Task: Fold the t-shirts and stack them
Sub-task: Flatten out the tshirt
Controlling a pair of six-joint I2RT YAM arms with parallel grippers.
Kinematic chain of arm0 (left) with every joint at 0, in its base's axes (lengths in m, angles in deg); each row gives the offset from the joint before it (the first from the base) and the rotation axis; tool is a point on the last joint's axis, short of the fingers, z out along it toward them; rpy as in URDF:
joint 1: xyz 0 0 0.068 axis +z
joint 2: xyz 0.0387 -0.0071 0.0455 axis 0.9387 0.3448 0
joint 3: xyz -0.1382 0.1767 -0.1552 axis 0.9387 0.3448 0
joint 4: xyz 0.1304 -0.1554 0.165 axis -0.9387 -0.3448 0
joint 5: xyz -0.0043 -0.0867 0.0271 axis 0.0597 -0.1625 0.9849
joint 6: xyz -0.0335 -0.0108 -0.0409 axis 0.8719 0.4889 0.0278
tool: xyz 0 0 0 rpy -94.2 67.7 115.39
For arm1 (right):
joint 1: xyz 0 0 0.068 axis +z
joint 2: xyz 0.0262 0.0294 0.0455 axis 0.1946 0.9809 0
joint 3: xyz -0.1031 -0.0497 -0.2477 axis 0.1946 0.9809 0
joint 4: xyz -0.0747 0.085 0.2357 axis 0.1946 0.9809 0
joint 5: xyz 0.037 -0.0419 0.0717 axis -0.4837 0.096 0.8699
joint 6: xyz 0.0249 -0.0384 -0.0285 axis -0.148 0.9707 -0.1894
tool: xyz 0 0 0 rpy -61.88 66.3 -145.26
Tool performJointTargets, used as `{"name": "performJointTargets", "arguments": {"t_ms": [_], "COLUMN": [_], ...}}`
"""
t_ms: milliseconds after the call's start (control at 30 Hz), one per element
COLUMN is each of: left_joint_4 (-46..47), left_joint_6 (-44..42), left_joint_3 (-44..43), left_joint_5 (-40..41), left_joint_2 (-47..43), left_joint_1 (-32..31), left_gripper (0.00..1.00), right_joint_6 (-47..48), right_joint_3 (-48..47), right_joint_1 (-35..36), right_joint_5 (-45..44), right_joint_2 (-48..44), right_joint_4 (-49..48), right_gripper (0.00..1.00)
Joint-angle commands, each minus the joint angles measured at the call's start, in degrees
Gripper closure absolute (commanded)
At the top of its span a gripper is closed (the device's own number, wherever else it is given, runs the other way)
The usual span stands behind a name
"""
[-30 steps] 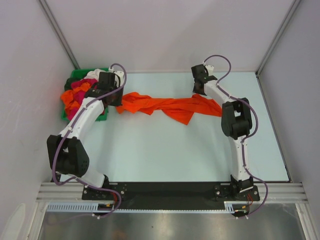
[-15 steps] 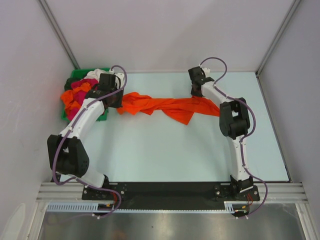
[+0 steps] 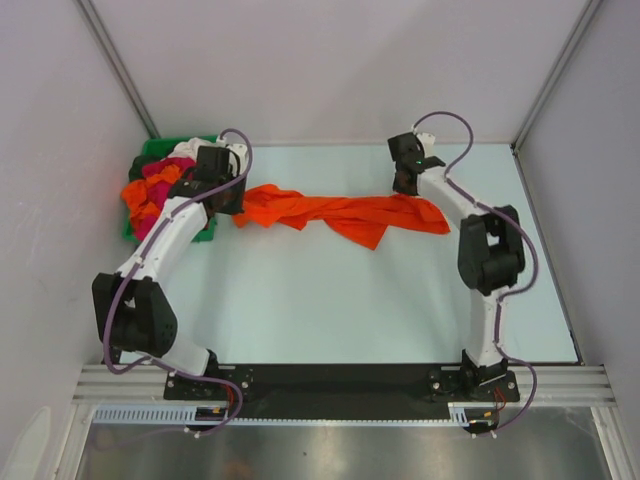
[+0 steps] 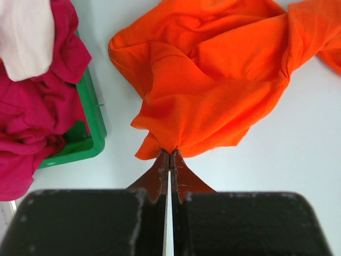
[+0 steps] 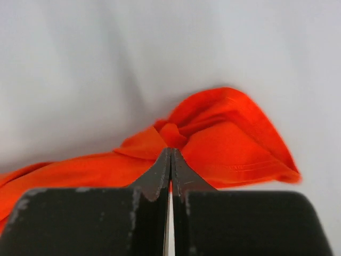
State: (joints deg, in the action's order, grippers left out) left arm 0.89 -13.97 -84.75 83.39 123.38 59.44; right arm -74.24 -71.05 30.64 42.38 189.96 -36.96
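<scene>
A bright orange t-shirt [image 3: 340, 213] stretches in a crumpled band across the far part of the table between both grippers. My left gripper [image 3: 236, 207] is shut on its left end; in the left wrist view the orange t-shirt [image 4: 213, 80] bunches at my left gripper [image 4: 169, 153]. My right gripper [image 3: 405, 186] is shut on its right end; in the right wrist view the orange t-shirt [image 5: 229, 138] is pinched at my right gripper [image 5: 170, 151]. More t-shirts, magenta [image 3: 160, 175], white [image 3: 185, 150] and orange [image 3: 140, 195], are heaped in the bin.
A green plastic bin [image 3: 152, 152] stands at the far left corner, close beside my left gripper; it shows in the left wrist view [image 4: 90, 133]. Grey walls and metal frame posts enclose the table [image 3: 330, 310] on three sides.
My right arm has shifted to the right and its gripper has closed on the shirt's end and risen a little. The left arm has stayed put.
</scene>
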Motion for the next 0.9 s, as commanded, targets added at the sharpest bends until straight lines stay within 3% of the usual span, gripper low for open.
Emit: {"name": "performJointTargets", "arguments": {"t_ms": [0, 467, 867], "left_joint_4": [1.4, 1.2, -0.9], "left_joint_6": [-0.6, -2.9, -4.0], "left_joint_3": [-4.2, 6.0, 9.7], "left_joint_5": [0.0, -1.4, -0.2], "left_joint_2": [-4.7, -11.1, -14.0], "left_joint_1": [-0.4, -0.5, -0.7], "left_gripper": [1.0, 1.0, 1.0], "right_joint_6": [-0.1, -7.1, -20.4], "right_joint_3": [1.7, 20.4, 24.6], "right_joint_1": [1.4, 10.5, 17.7], "right_joint_5": [-4.7, -11.3, -7.7], "right_joint_2": [-19.7, -39.2, -35.5], "right_joint_4": [-1.1, 11.9, 26.1], "right_gripper": [1.0, 1.0, 1.0]}}
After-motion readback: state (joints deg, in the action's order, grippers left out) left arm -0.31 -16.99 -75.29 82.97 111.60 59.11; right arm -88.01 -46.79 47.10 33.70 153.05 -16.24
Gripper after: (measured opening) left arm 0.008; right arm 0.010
